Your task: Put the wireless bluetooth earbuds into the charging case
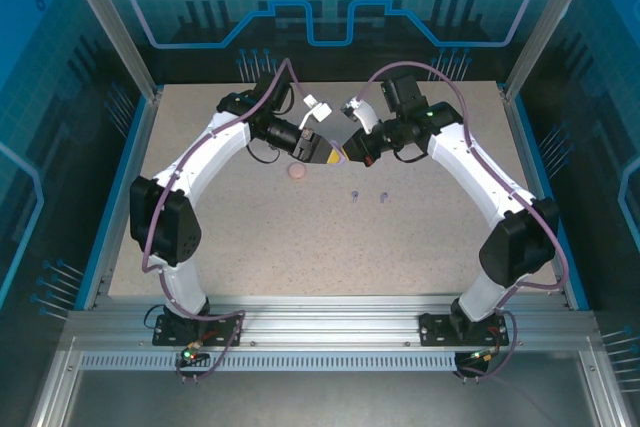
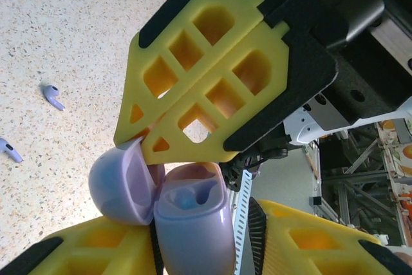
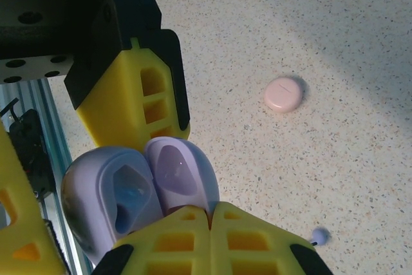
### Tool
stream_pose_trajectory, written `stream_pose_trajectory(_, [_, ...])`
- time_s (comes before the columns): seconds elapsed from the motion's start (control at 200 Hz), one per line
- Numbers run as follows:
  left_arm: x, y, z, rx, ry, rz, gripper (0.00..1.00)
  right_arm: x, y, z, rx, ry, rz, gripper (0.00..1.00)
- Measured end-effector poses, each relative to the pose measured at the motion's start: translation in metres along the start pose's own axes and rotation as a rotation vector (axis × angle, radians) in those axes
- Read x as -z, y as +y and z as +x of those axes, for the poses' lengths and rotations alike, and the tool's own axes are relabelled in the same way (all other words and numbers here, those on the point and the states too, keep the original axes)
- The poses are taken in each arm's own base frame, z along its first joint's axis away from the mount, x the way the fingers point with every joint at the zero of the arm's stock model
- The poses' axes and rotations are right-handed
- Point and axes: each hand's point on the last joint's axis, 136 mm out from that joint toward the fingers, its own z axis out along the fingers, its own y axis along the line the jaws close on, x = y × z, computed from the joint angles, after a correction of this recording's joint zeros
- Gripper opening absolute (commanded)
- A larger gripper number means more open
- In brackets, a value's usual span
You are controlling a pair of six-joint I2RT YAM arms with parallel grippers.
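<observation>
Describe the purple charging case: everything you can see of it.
The charging case is a small rounded clamshell of glossy lilac plastic, standing open. Its lid is swung aside on a hinge. The base shows moulded wells, bluish inside. It sits raised above the table between the left gripper's fingers, and the shut right gripper's tips touch the lid's edge.

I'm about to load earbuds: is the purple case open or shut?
Open: the lid is swung aside from the case, whose inside shows in both wrist views.
</observation>
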Motion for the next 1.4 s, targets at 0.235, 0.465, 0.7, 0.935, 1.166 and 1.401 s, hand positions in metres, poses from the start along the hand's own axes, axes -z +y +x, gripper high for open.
stream_pose_trajectory(0.235, [-0.001,0.003,-0.002,0.012,-0.004,-0.005,0.14,0.001,-0.002,-0.001,0.0,0.002,0.012,0.0])
stream_pose_trajectory(0.465, [-0.001,0.005,-0.002,0.009,-0.005,-0.01,0.0,0.002,-0.004,-0.001,-0.001,0.005,0.024,0.0])
stream_pose_trajectory(0.7, [-0.003,0.009,-0.002,-0.024,-0.022,-0.01,0.0,0.006,-0.013,-0.001,-0.019,0.012,0.067,0.33])
stream_pose_trajectory(0.935, [0.002,0.001,0.001,-0.082,-0.071,-0.028,0.0,0.021,-0.019,-0.009,-0.088,-0.035,0.062,0.56])
stream_pose_trajectory(1.166, [0.01,0.006,0.014,-0.104,-0.125,-0.111,0.0,0.084,-0.019,-0.033,-0.137,-0.231,0.111,0.63])
stream_pose_trajectory(1.401, [0.029,0.005,0.014,-0.248,-0.309,-0.254,0.0,0.088,-0.028,-0.019,-0.261,-0.243,0.18,0.63])
